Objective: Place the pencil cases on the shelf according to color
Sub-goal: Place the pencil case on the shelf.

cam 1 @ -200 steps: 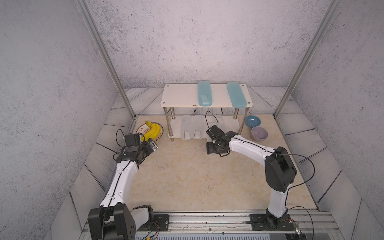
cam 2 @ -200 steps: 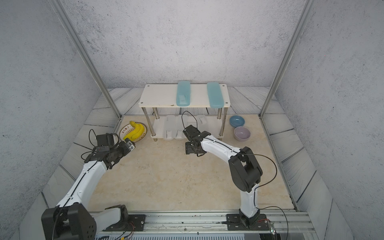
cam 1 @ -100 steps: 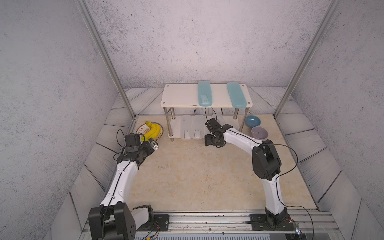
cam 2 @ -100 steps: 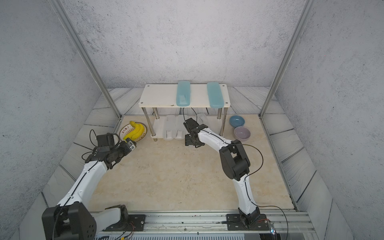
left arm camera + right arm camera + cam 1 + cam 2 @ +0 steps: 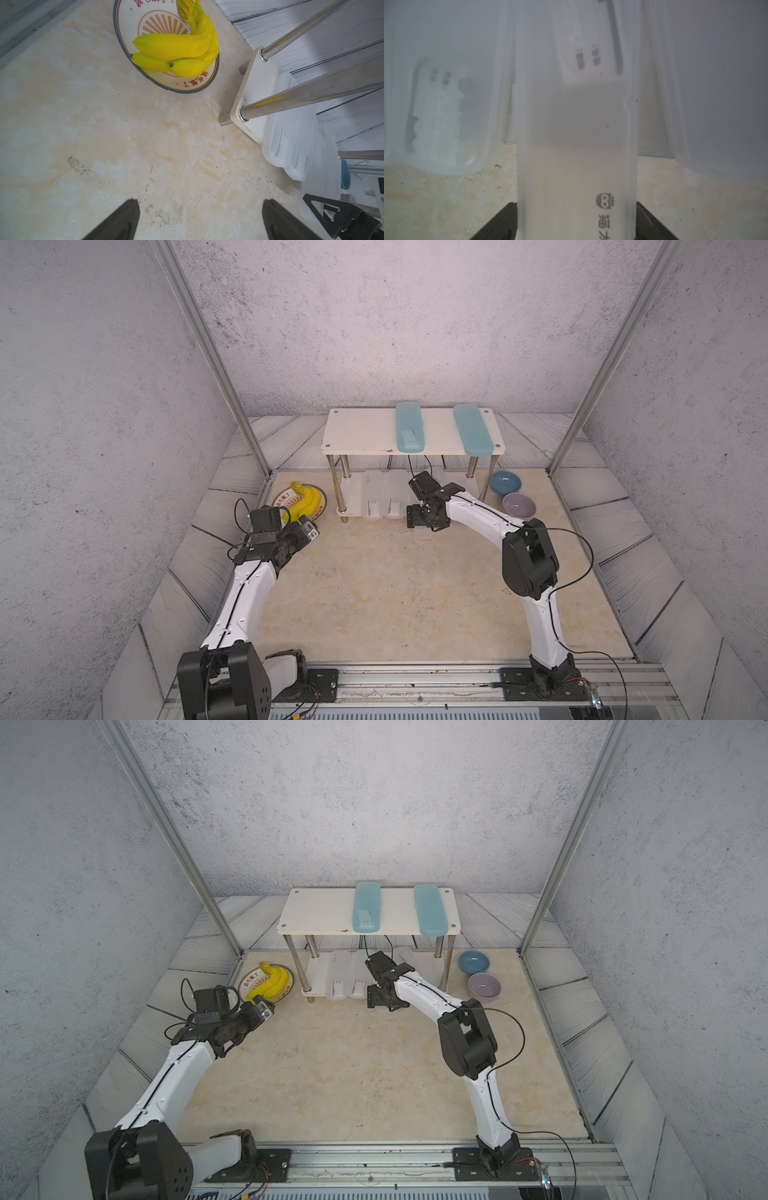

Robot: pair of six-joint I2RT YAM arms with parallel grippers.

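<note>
Two blue cases [image 5: 409, 427] [image 5: 473, 429] lie on the shelf [image 5: 361, 435] top at twelve o'clock. Right gripper [image 5: 576, 204] straddles a frosted case [image 5: 577, 145] poking out beneath, and I cannot tell whether it grips; left gripper [image 5: 200, 200] gapes wide.

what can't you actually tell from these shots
Whether the right hand grips the frosted case: right wrist view blurs the contact edges.
How many clear cases sit on the lower tier: top board and right arm cover them in both top views.
Label print: blurred in the right wrist view.
</note>
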